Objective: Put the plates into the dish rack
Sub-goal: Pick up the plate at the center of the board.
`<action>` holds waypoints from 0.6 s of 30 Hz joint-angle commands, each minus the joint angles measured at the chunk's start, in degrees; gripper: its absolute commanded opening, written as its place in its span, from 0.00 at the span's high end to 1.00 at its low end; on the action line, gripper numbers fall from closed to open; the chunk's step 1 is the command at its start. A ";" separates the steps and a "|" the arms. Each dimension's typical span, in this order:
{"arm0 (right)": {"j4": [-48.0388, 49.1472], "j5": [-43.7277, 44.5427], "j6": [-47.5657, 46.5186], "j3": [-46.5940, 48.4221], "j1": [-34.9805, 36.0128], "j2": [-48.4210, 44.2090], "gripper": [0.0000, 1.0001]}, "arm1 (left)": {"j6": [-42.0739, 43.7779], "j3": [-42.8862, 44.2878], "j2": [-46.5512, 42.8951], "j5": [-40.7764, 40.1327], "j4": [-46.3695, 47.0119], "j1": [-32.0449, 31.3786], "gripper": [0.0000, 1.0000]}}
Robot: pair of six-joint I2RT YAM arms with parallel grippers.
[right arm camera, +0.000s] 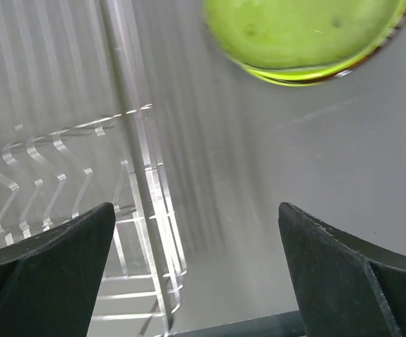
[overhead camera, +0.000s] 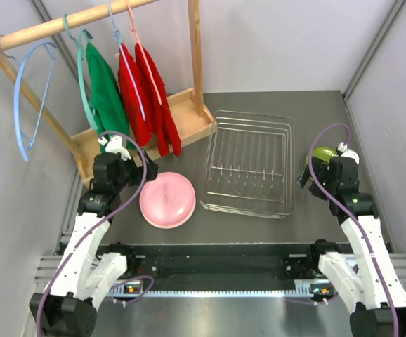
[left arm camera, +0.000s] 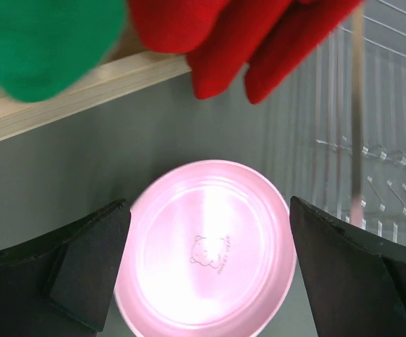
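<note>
A pink plate [overhead camera: 166, 199] lies right side up on the grey table, left of the empty silver wire dish rack [overhead camera: 248, 208]. My left gripper [overhead camera: 147, 170] hovers open above the plate's far-left edge. In the left wrist view the pink plate [left arm camera: 206, 256] fills the space between the spread fingers of the left gripper [left arm camera: 208, 209], with the rack [left arm camera: 371, 154] at the right. A lime green plate [overhead camera: 322, 154] sits right of the rack. My right gripper [overhead camera: 308, 177] is open just in front of it. The right wrist view shows the green plate [right arm camera: 305, 35] ahead of the empty right gripper [right arm camera: 196, 210], and the rack's corner [right arm camera: 140, 182] on the left.
A wooden clothes stand [overhead camera: 182, 116] stands at the back left, with a green garment [overhead camera: 105, 91] and red garments [overhead camera: 143, 98] hanging over its base, close to my left gripper. Grey walls enclose the table on the left, right and back.
</note>
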 commanded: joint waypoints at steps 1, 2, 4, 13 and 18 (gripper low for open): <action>-0.08 -5.94 -1.78 4.18 0.29 -0.27 0.01 | -3.44 2.75 -1.59 -11.89 -2.58 -0.15 0.01; -0.08 -6.47 -1.95 4.53 0.38 -0.45 0.01 | -3.37 3.10 -1.50 -13.22 -3.65 -0.15 0.01; -0.34 -6.83 -2.31 4.71 0.29 -1.15 0.01 | -3.28 4.42 -1.24 -14.99 -6.63 -0.06 0.01; -1.48 -12.45 -2.75 3.84 0.12 -4.14 0.01 | -10.66 5.92 -0.27 -6.14 -14.90 -0.06 0.01; -2.10 -14.56 -2.66 2.52 0.29 -5.46 0.01 | -13.47 3.90 0.26 -1.99 -20.69 -0.06 0.01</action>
